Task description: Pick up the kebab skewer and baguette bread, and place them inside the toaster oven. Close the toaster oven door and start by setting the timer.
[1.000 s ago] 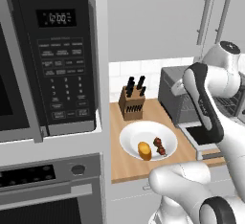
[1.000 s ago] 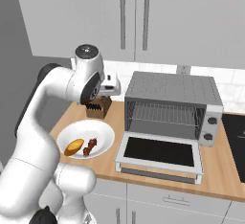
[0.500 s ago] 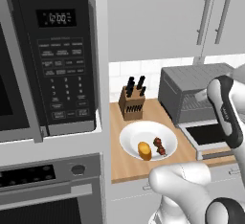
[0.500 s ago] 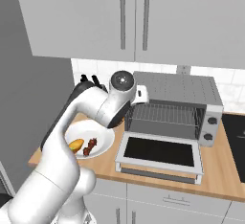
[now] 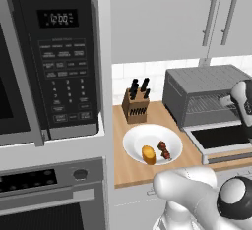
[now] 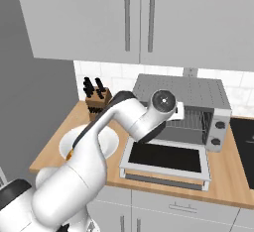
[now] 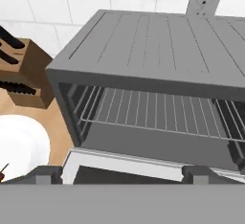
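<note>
With its gripper (image 7: 122, 173) spread empty over the lowered door (image 6: 165, 158), swinging to the plate (image 5: 134, 145) could clip it.

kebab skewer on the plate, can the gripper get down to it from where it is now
Probably yes. The kebab skewer lies uncovered on the white plate beside the baguette bread, nothing above it. The open gripper faces the toaster oven, so it must swing left first.
</note>
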{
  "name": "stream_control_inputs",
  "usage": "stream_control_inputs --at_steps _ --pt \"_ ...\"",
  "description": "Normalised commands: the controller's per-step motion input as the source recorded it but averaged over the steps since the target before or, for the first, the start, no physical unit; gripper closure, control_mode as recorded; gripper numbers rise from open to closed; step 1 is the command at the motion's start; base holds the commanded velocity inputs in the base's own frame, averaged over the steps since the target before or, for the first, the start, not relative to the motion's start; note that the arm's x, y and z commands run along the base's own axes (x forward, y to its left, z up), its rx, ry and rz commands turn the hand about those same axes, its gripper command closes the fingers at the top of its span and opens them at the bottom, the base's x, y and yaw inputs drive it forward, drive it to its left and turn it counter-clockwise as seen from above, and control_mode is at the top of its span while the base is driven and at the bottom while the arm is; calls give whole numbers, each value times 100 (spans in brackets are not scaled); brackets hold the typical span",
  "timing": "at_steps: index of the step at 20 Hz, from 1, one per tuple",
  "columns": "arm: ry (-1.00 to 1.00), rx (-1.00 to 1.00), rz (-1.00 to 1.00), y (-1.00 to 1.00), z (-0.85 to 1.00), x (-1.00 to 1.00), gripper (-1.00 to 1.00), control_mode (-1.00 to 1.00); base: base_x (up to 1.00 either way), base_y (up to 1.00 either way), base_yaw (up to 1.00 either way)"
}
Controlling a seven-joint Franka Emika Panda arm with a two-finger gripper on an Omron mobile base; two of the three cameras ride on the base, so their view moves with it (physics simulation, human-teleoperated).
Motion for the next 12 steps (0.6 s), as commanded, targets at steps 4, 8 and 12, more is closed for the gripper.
stream_control_inputs --at_steps 4,8,12 --pt "0 0 0 -28 -21 18 -100 -100 0 0 0" --pt "-1 0 0 -21 -29 19 -100 -100 0 0 0" --pt "-1 0 -1 -1 -45 22 -100 -100 0 0 0"
